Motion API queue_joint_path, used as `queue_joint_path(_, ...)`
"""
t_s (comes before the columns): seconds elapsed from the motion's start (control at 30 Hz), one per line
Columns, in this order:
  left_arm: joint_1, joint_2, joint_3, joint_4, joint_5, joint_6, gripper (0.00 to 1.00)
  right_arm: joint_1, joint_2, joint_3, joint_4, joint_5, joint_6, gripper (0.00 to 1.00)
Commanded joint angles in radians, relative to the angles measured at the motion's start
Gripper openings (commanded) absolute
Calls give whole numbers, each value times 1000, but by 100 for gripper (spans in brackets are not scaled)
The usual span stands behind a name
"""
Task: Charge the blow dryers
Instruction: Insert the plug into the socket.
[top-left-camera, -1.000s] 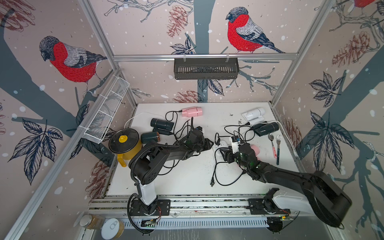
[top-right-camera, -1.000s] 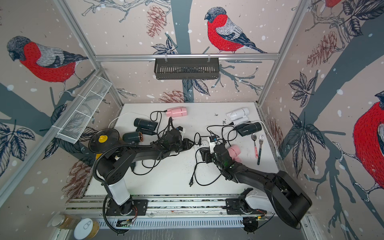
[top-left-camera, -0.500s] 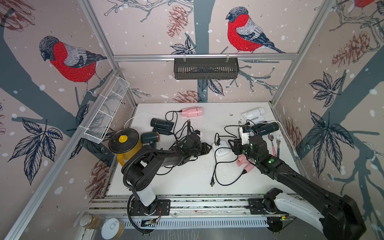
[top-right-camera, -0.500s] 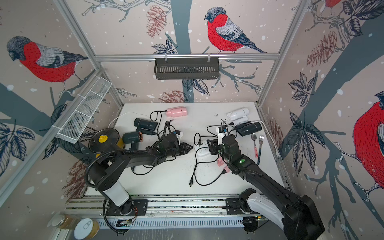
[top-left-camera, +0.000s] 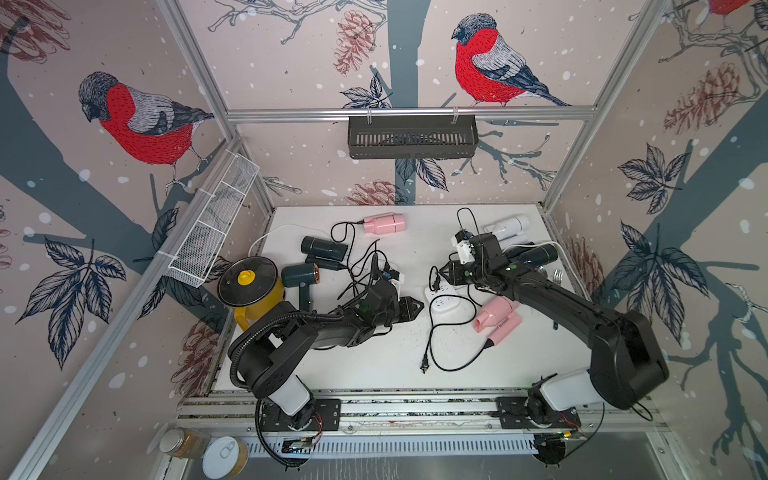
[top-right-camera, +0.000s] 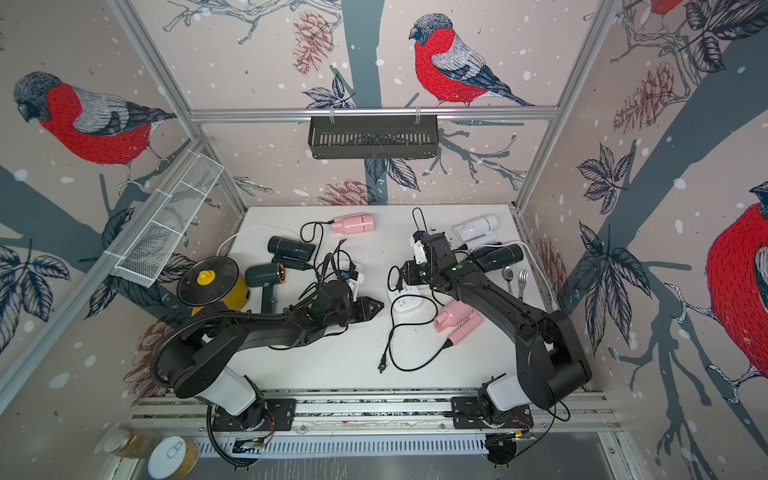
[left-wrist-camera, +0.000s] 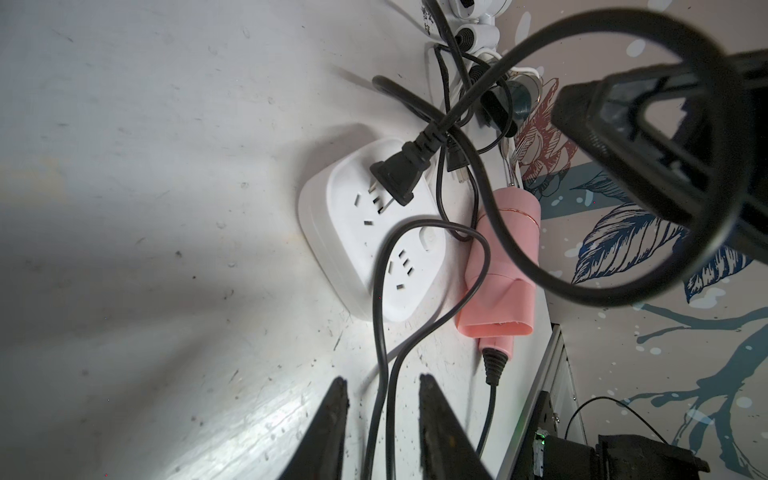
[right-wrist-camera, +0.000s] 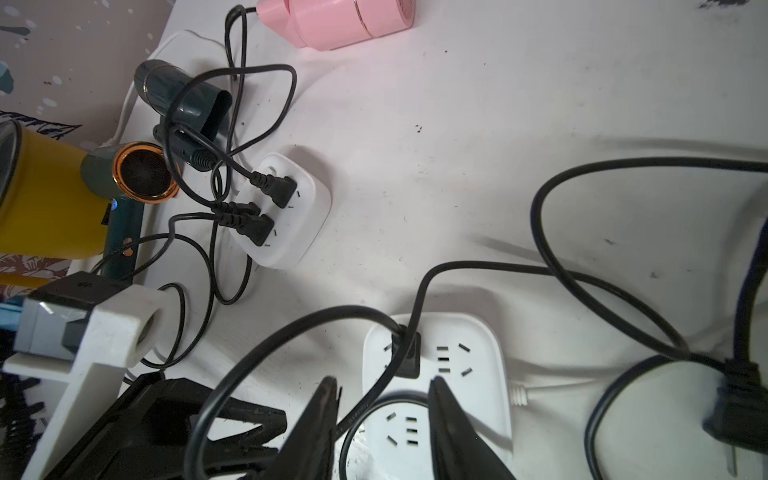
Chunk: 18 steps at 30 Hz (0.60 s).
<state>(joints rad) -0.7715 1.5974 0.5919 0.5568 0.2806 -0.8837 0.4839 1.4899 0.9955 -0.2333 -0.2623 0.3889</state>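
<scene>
No text, label, brand, number or sign is legible in any view.

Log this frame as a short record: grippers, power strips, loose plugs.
Left gripper: open, cords pass beyond the jaws
Right gripper: open, tips just behind the black plug
Right power strip: one black plug, tilted, prongs showing
Left power strip: three plugs in
Pink blow dryer by right strip: loose plug on the table
</scene>
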Motion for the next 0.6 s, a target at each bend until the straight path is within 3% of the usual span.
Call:
queue_joint_path(0.0, -2, 2, 0, 62, -11, -3, 31, 7, 33, 12, -42, -23, -11, 39)
queue_joint_path(0.57, -12, 36, 5, 90, 0, -16, 32, 28, 195, 104, -43, -10, -10, 39)
